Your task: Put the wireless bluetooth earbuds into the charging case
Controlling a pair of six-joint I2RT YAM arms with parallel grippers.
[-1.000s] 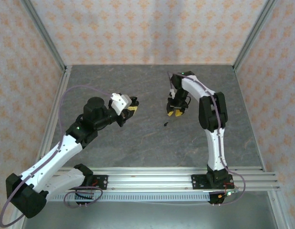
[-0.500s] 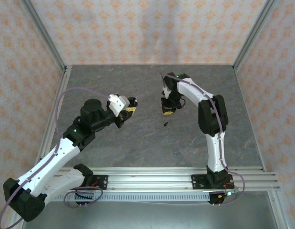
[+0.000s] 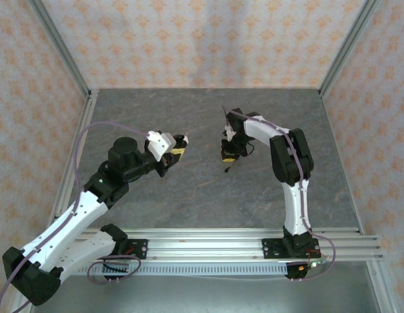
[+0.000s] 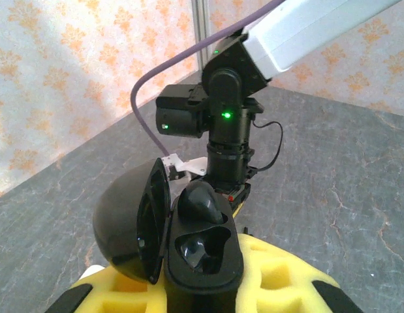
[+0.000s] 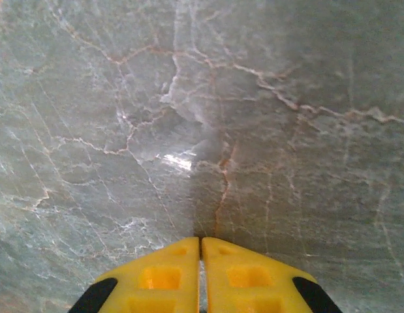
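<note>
Right gripper [image 3: 228, 155] just went from open to fingers pressed together and swung left toward the case, nothing visible between them in its wrist view. The dark speck [image 3: 226, 169] hasn't left the table [image 3: 188, 189] just below it, so if that's the second bud, I'd call it a missed pick. Left gripper [image 3: 178, 150] is clamped on the open charging case [image 4: 202, 261], held off the table: one earbud [image 4: 198, 199] looks seated, other socket empty.

No legible text, label, brand, number or sign in any view; charging case [image 4: 203, 274] bears none.
</note>
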